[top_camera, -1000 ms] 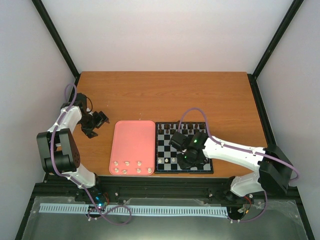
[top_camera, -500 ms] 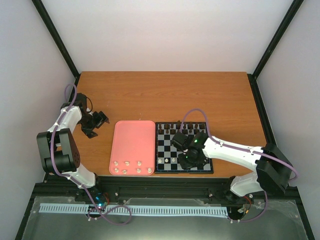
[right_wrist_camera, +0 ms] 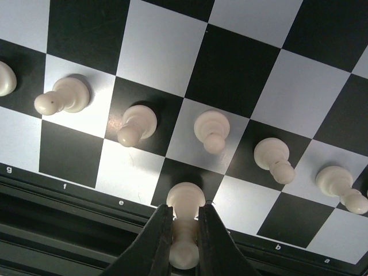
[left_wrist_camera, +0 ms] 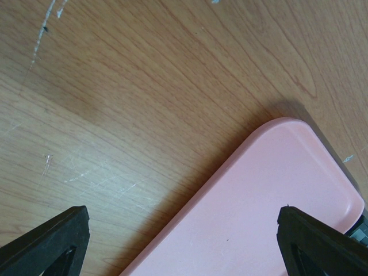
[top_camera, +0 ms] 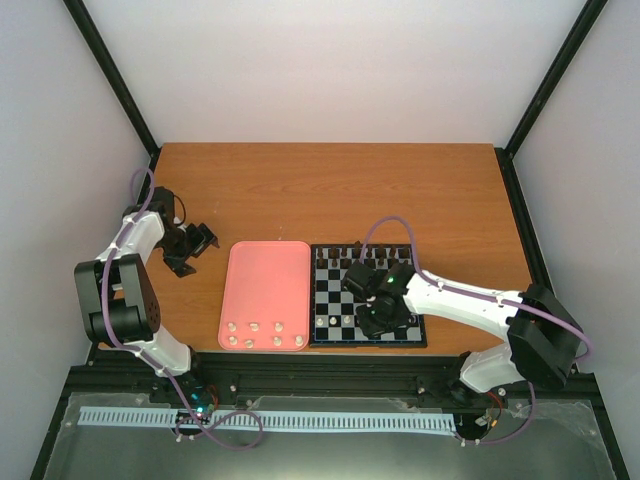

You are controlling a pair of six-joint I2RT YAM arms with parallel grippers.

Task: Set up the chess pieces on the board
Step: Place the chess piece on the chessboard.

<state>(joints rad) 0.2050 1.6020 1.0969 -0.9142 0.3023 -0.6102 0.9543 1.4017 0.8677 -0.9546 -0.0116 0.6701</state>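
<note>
Right wrist view, and we're in close. The right end effector (right_wrist_camera: 184, 214) has its two fingers pinched together on a cream-white piece (right_wrist_camera: 185, 198). They clamp its narrow upper part, and its round base sits at a black square in the bottom row of the board (right_wrist_camera: 230, 63). That's lower centre of the frame, right beside the black rim with its file letters. Whether the base is actually touching the square, I cannot tell. Just above it, a line of cream-white pawns (right_wrist_camera: 211, 129) runs from the left edge down to the lower right, one per square. In the top external view, the board lies right of centre on the wooden tabletop (top_camera: 330, 190). The right arm (top_camera: 460, 300) reaches in from the lower right over the board's near half, and dark pieces (top_camera: 323, 256) stand along its far edge. Just beside the board on the left sits the pink tray (top_camera: 265, 280), with spare cream-white pieces (top_camera: 255, 326) in two short rows along its bottom edge. In the left wrist view, the left end effector (left_wrist_camera: 184, 221) has its fingers spread wide apart, with bare wood and a rounded tray corner showing between them.
</note>
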